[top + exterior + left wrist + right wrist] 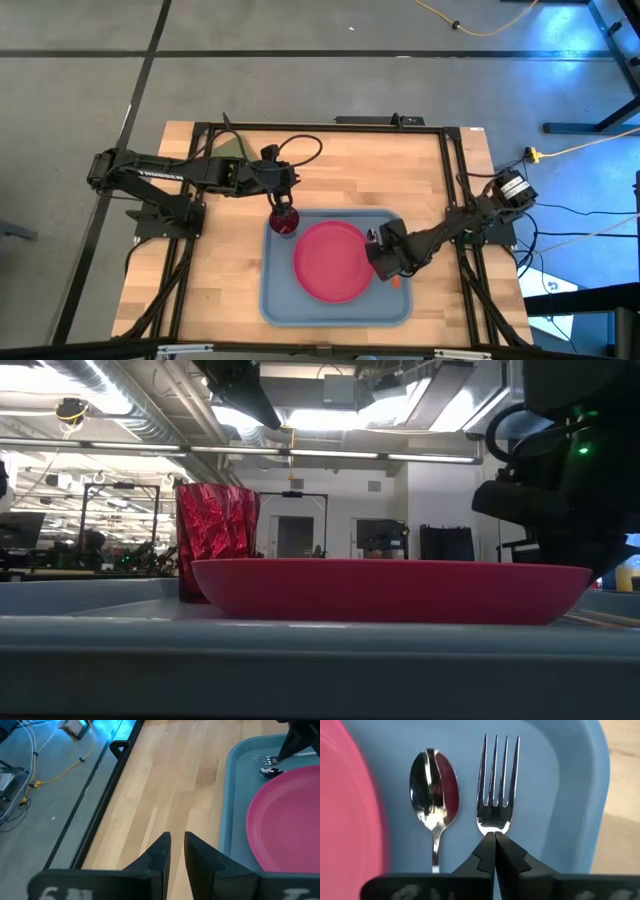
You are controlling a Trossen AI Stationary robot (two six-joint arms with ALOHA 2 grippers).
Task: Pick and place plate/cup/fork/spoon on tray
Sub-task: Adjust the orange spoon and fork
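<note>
The right gripper [494, 851] is pinched shut right at the neck of the fork [497, 785], fingers meeting over the spot where the tines run into the handle. The spoon [433, 785] lies just beside the fork, parallel, bowl up, between the fork and the plate [345, 810]. All of that sits on the right side of the tray [275, 295], with the right arm reaching in from the table's right edge.

The left gripper [174, 851] is over by the tray's far-left corner, fingers nearly together with only a thin gap and nothing between them. The cup [285, 221] stands upright in that corner, just beside the plate [331, 261], which fills the middle of the tray.

Surface is a light wood butcher-block table [200, 280] with a black metal frame around it, on a grey floor with yellow cables [480, 22] trailing across. From table height the room behind looks like a lab or workshop: ceiling lights, ducts, racks. No writing I can actually read anywhere.
</note>
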